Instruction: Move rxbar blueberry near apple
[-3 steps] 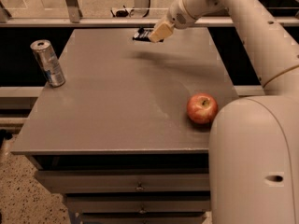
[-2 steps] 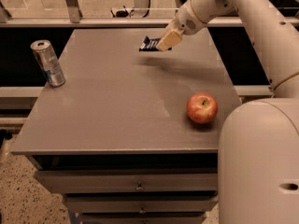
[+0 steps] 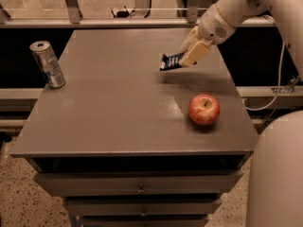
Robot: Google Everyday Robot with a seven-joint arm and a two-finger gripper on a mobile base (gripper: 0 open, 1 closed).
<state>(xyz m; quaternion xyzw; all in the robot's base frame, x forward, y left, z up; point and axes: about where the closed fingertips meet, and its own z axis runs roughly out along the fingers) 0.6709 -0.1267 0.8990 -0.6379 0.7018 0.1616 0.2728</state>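
Gripper (image 3: 191, 56) noted above the far right part of the table (image 3: 118, 108), fingers clamped on one end of the rxbar blueberry (image 3: 169, 62). The bar sticks out to the left and is held clear of the surface.

Left to right:
- **Drink can:** The drink can (image 3: 47, 64) stands upright near the left edge, well apart from the work.
- **Bar:** It hangs right of centre, towards the far edge.
- **Apple:** The apple (image 3: 204, 109) rests near the right edge, towards the front right corner.

Change observed: a second ago the bar was held at the far edge. It has since been carried forward and right, towards the apple. Judgement: transport is under way. The bar still has to come further forward, then be lowered and released beside the apple.
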